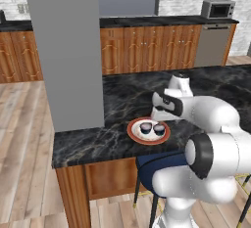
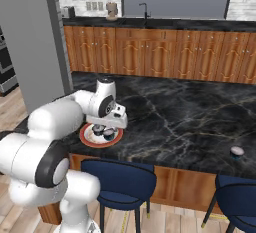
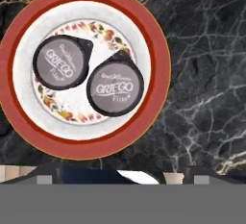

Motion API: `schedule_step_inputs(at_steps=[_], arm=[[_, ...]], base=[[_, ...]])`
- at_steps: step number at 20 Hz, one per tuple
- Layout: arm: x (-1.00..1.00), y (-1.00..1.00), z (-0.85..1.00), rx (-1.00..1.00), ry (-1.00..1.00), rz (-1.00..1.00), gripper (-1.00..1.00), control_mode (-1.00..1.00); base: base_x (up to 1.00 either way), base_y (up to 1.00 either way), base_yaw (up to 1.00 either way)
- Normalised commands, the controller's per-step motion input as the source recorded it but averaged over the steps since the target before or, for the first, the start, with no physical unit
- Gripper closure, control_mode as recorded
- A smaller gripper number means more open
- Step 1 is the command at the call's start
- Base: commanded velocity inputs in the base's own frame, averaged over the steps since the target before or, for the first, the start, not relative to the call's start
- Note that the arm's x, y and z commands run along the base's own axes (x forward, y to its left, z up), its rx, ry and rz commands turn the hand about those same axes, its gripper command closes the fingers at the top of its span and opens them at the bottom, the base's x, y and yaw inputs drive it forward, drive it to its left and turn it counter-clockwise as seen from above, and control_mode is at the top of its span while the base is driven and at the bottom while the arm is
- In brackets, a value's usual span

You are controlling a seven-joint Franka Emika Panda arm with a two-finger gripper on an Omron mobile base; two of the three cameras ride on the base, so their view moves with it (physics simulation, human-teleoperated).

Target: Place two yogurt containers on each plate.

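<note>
- The gripper hangs directly over the red-rimmed plate, held above it and touching nothing.
- Its jaws stand apart and hold nothing; the two dark finger tips sit wide of each other at the bottom edge of the hand view.
- Two yogurt containers lie on the plate below the hand, both with grey lids marked "GRIEGO".
- The first yogurt container lies on the plate's flowered centre, to the left as the hand sees it.
- The second yogurt container lies just beside the first, to its right and a little nearer the finger tips; whether the two touch I cannot tell.
- The plate rests on the black marble counter, near the counter edge on the robot's side, as the left base view shows.
- A third yogurt container stands alone on the same counter, well apart from the hand, far to its right in the right base view and close to the near edge.
- Blue stools stand below that counter edge, beneath the hand.
</note>
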Motion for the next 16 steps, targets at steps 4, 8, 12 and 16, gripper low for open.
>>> schedule_step_inputs(at_steps=[4,8,12,16], arm=[[-0.81,0.00,0.59,0.00,-0.09,0.00,-1.00,-1.00],[-0.77,0.01,0.51,0.00,-0.12,0.00,-1.00,-1.00],[-0.33,0.01,0.16,-0.01,0.00,0.01,-1.00,1.00],[0.00,0.00,0.00,0.00,0.00,0.00,-1.00,1.00]], base=[[0.00,0.00,0.00],[0.00,0.00,0.00],[-0.16,0.02,0.00],[-0.63,-0.02,0.00]])
